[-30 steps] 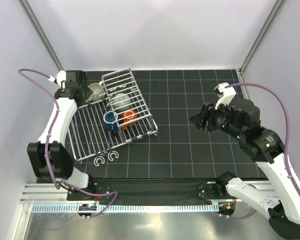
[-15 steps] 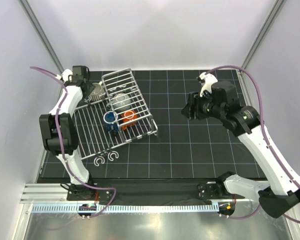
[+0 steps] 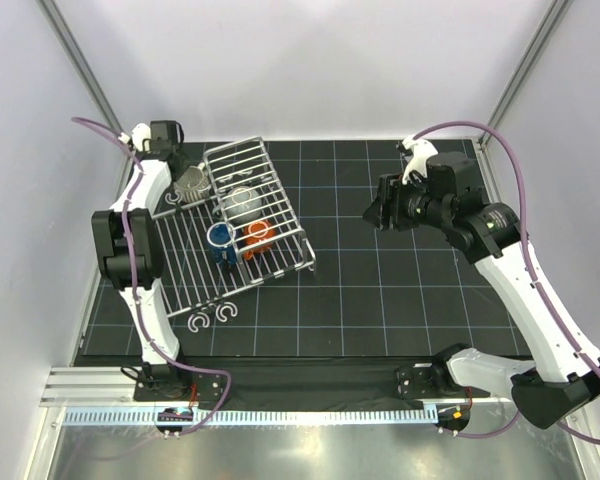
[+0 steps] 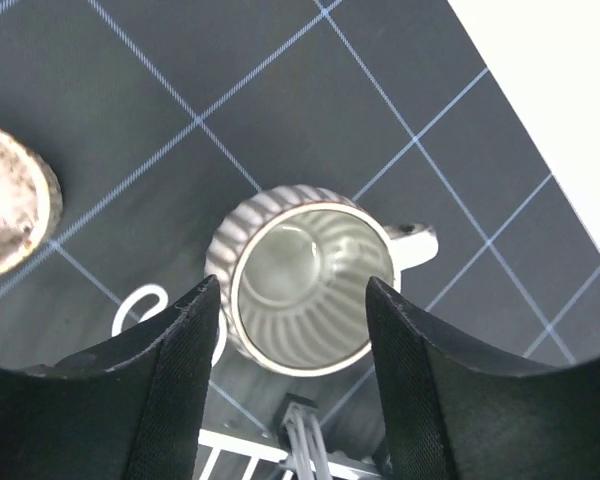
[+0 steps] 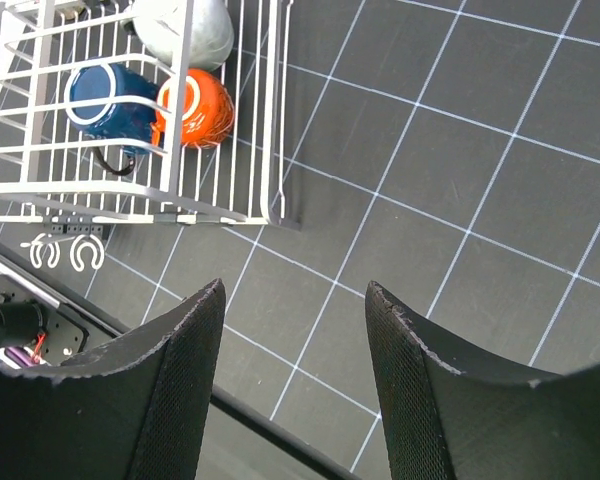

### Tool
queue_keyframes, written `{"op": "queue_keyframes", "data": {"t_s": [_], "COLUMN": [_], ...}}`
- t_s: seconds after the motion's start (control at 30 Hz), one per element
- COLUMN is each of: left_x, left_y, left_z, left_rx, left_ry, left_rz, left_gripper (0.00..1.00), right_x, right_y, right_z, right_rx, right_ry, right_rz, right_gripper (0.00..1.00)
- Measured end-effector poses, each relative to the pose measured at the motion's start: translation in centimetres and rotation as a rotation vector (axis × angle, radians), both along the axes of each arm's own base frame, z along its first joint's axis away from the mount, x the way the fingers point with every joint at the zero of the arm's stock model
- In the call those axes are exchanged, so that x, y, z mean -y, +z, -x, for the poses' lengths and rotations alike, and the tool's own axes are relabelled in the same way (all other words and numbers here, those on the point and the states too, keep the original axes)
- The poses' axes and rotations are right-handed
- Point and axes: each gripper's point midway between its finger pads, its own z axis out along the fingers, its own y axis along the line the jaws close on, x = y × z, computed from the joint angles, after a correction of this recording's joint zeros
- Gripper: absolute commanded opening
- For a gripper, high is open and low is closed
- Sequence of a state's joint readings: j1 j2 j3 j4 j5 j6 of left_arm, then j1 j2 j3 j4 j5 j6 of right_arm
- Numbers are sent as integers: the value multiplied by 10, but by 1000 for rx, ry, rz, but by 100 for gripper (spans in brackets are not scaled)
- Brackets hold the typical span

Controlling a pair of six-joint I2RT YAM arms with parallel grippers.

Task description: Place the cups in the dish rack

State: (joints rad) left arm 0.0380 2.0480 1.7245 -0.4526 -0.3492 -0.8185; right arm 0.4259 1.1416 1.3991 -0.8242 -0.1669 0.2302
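Observation:
A cream cup with dark stripes [image 4: 305, 290] stands upright on the mat just behind the dish rack [image 3: 180, 265], its handle to the right. My left gripper [image 4: 291, 285] hangs open over it, one finger on either side of its rim and neither touching it. In the top view that gripper [image 3: 180, 160] is at the back left, by the striped cup [image 3: 191, 182]. The rack's basket holds a dark blue cup [image 5: 105, 100], an orange-red cup [image 5: 195, 105] and a light grey cup [image 5: 185, 30]. My right gripper [image 5: 293, 290] is open and empty, in the air to the right of the rack.
A brownish speckled round thing [image 4: 10, 210] lies left of the striped cup, cut off by the frame edge. A white hook [image 4: 145, 305] lies beside the cup, and two more hooks [image 3: 212, 318] lie in front of the rack. White walls close the back and sides.
The left arm has swung back and brought its gripper over the striped cup, jaws slightly narrower. The right arm has shifted back and left.

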Motion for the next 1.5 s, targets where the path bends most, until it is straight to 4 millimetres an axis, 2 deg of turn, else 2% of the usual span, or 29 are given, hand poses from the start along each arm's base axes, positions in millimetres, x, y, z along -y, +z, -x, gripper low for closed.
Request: {"op": "queue_keyframes", "data": {"t_s": [0.33, 0.67, 1.0, 1.2, 1.37, 1.5], "left_x": [-4, -8, -15, -15, -16, -17], "left_y": [-12, -44, -40, -48, -57, -58], "left_z": [1, 2, -15, -17, -15, -13], "left_rx": [-55, -144, -145, -166, -189, -201], "left_ry": [-49, -71, -74, -84, -90, -94], "left_rz": [-57, -92, -127, -133, -135, -137], "left_gripper": [52, 51, 47, 44, 38, 27], "right_x": [12, 19, 23, 27, 29, 30], "right_y": [-1, -2, -7, -6, -4, -5], "right_z": [-7, -11, -15, -17, -19, -20], "right_rx": [-2, -5, -23, -22, -16, -18], "right_ry": [-43, -65, -71, -81, -87, -94], "right_rz": [0, 2, 21, 24, 22, 22], "right_gripper": [61, 61, 61, 61, 60, 61]}}
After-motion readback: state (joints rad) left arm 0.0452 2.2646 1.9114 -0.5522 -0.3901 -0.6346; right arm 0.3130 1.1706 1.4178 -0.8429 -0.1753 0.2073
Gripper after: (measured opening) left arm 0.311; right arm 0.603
